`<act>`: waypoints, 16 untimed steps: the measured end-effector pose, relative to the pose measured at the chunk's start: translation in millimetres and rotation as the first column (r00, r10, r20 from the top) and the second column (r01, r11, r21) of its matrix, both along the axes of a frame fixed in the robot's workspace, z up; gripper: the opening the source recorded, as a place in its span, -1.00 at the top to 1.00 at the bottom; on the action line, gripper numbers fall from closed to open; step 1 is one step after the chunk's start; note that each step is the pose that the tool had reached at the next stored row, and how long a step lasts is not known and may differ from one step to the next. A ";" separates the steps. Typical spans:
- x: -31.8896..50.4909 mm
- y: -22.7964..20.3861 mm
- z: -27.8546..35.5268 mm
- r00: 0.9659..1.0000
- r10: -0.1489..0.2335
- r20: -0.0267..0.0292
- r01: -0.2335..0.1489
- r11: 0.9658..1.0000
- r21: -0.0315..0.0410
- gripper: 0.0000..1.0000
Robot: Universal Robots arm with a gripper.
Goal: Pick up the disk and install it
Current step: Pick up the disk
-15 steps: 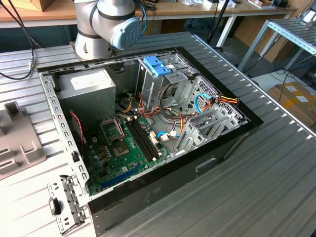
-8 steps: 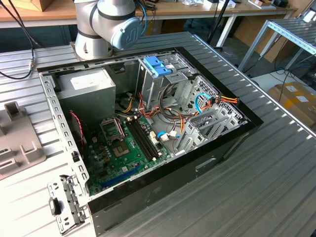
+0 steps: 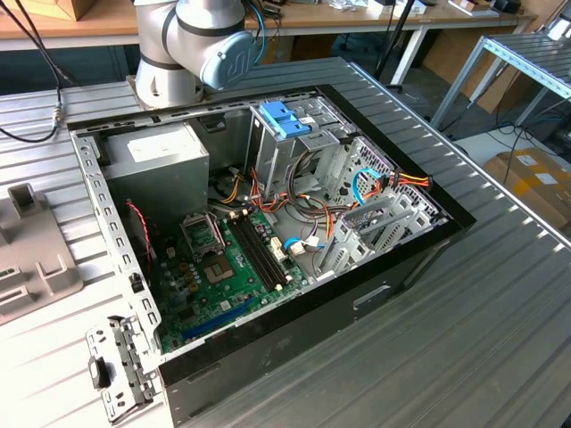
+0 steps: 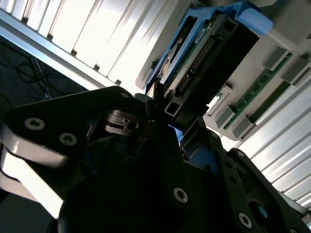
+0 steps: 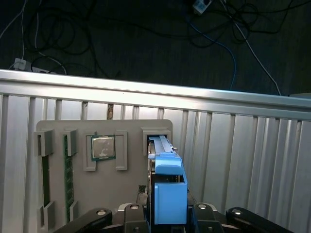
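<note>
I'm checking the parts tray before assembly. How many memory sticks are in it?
2. One memory stick lies in the grey tray next to the processor chip; the other lies beside it, nearer the tray's edge. None seems hidden.

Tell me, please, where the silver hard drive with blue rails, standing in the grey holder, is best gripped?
Probably pinch the silver hard drive with blue plastic rails across its two broad flat faces, on the end protruding from the grey slotted holder, coming in along the slot; the claw straddles it so.
</note>
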State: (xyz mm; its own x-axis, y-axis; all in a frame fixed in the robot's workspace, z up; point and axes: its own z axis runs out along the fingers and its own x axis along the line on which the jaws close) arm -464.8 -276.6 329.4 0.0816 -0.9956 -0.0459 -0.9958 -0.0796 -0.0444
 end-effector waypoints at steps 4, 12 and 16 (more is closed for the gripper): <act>0.0 0.0 1.2 1.000 0.000 0.000 0.000 1.000 0.001 0.26; 0.0 0.0 3.7 1.000 0.000 0.000 0.000 1.000 0.006 0.26; 0.0 0.0 4.9 1.000 0.000 0.000 0.000 1.000 0.008 0.26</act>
State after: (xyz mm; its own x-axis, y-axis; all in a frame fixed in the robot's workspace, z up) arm -464.8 -276.6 334.2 0.0816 -0.9952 -0.0539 -0.9958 -0.0792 -0.0450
